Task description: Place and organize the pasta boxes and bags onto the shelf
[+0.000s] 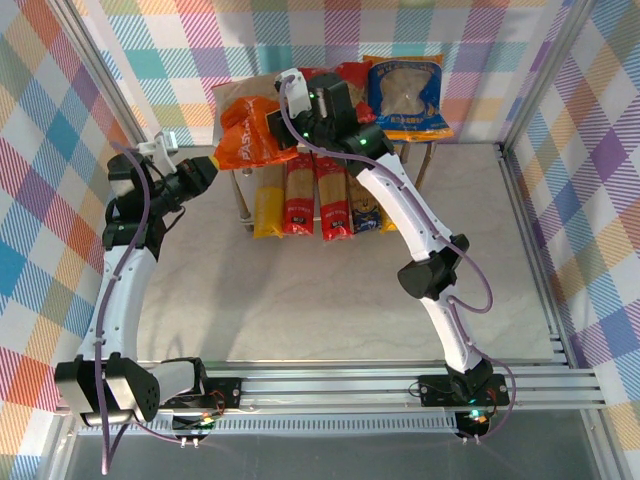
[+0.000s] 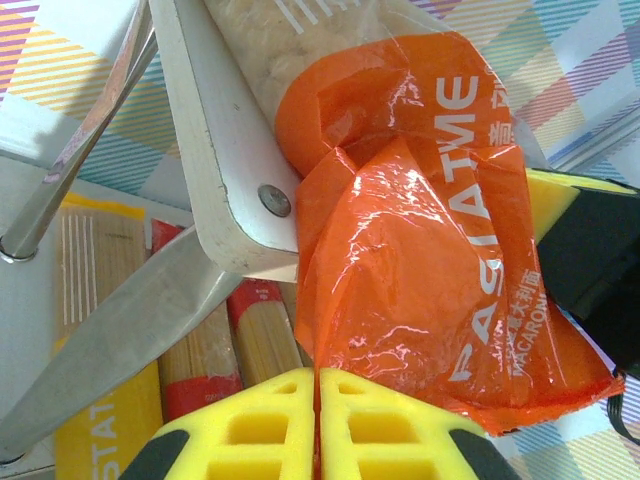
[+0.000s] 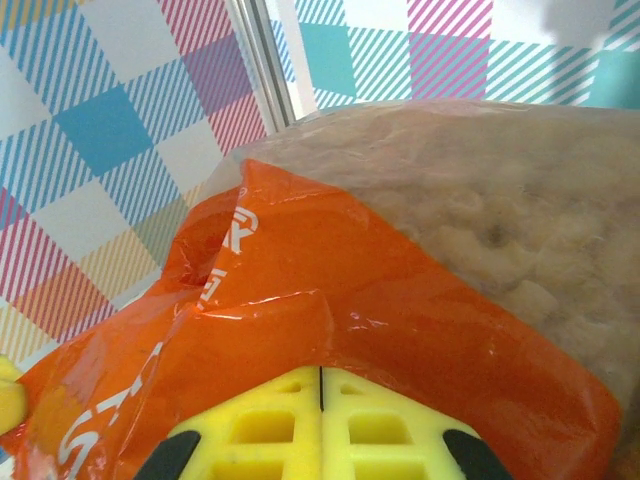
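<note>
While the left pincer [image 2: 318, 378] sat pressed together at the lower edge of the orange bag [image 2: 420, 230], the right pincer [image 3: 320, 375], likewise pressed together, touched its film; whether either pinched it I could not tell. The bag overhung the 9 o'clock end of the shelf [image 2: 225, 170], pasta boxes [image 1: 300, 195] beneath.

Crowded shelf [image 2: 215, 160] behind, open table [image 1: 300, 290] in front.
Bags [image 1: 405, 95] cover its top, an orange bag [image 1: 250, 140] overhanging the left corner; spaghetti packs [image 1: 300, 195] fill the space beneath; the right arm [image 1: 400, 205] reaches across.
</note>
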`<control>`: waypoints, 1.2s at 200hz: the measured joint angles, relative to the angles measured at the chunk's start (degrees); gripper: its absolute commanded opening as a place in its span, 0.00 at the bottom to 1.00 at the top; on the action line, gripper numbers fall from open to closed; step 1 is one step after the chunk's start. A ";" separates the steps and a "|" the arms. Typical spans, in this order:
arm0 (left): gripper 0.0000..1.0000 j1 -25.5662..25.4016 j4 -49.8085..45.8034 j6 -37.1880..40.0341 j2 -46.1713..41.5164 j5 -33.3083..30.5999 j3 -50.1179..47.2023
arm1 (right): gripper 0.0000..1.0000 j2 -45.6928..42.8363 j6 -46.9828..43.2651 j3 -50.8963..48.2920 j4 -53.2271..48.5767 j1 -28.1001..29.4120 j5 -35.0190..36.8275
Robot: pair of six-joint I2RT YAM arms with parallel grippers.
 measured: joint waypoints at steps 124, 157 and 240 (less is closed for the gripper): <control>0.26 0.00 -7.06 2.16 -2.34 -2.01 4.15 | 0.26 0.39 -1.27 0.57 0.07 0.33 2.80; 0.26 0.00 -8.41 3.52 1.22 -4.33 11.52 | 0.32 0.35 -1.22 0.59 0.15 0.24 2.80; 0.11 0.00 -9.35 3.72 20.24 -2.91 28.35 | 0.31 -0.09 -1.14 0.59 0.39 0.20 2.82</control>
